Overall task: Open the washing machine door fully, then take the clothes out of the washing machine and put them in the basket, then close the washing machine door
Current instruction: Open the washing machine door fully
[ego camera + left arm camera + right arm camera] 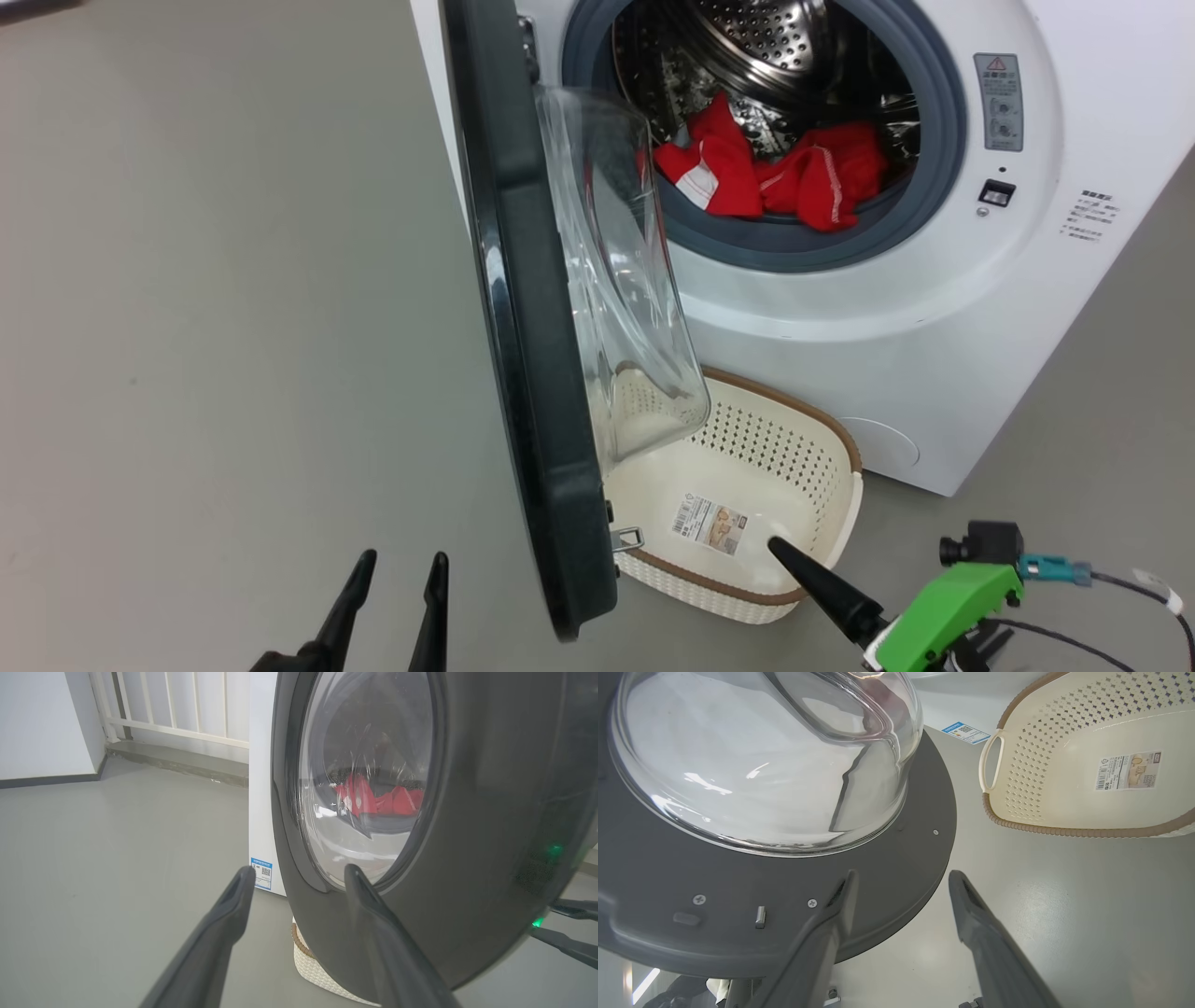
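Front and left of the drum opening, the washing machine door (532, 373), round with a glossy black rim and a bulging clear glass bowl (616, 280), stands swung out on its left-side hinge. It's edge-on to my head view, upright, about square to the machine front, bowl bulging toward my right. A metal latch hook (627, 539) sits on its near edge.

Bright red clothes with white trim (775, 177) lie heaped at the bottom front of the perforated steel drum, against the grey gasket; they also show through the glass (378, 800).

The washing machine (934, 355) is a big white front-loader on a grey floor. The cream perforated plastic basket with a brown woven-look rim (794, 448) sits mouth up on the floor just before it, below the opening, its left part behind the door's bowl.

The door stands between my claws. My left gripper (403, 560) is spread wide with nothing in it, at the door's outer face. My right gripper (902, 875) is spread too and holds nothing. It sits on the inner side by the door's lower rim, one finger (822, 588) over the basket's near rim. A green wrist part (943, 607) sits behind it.

Labels:
- Barcode sticker (1127, 771) inside the basket, text too small.
- Blue QR label (261, 873) low on the machine's side.
- Grey warning plate with a red triangle (998, 101) right of the opening.
- Small print (1088, 217) further right, unreadable.
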Available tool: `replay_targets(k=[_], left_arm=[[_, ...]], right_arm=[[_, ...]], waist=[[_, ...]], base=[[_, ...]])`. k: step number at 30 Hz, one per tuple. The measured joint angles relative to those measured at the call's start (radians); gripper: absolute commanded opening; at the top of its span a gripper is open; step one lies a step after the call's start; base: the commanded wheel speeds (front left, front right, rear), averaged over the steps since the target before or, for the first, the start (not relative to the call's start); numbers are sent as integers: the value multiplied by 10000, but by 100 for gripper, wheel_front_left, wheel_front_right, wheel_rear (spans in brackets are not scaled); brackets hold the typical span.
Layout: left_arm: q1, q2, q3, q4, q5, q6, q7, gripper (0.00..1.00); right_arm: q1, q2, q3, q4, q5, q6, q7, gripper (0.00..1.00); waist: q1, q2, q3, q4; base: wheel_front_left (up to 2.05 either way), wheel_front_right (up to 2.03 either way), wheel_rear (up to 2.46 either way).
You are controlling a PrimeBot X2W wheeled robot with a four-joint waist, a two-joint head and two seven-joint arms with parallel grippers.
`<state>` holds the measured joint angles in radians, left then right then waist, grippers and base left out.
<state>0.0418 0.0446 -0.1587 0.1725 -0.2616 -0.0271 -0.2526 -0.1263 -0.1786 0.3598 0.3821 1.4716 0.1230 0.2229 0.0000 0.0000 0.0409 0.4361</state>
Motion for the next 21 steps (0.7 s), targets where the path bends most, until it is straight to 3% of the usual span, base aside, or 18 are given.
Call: replay_targets(k=[10, 21], left_arm=[[5, 0, 125, 25, 71, -12, 0, 100], [12, 0, 201, 75, 73, -84, 0, 100]], right_arm=[[220, -715, 924, 355, -1020, 0, -2040, 100], [49, -1490, 2880, 1085, -2727, 0, -4558, 100]], waist=[[0, 0, -167, -237], [0, 0, -268, -340]], base=[[0, 0, 0], [0, 0, 0]])
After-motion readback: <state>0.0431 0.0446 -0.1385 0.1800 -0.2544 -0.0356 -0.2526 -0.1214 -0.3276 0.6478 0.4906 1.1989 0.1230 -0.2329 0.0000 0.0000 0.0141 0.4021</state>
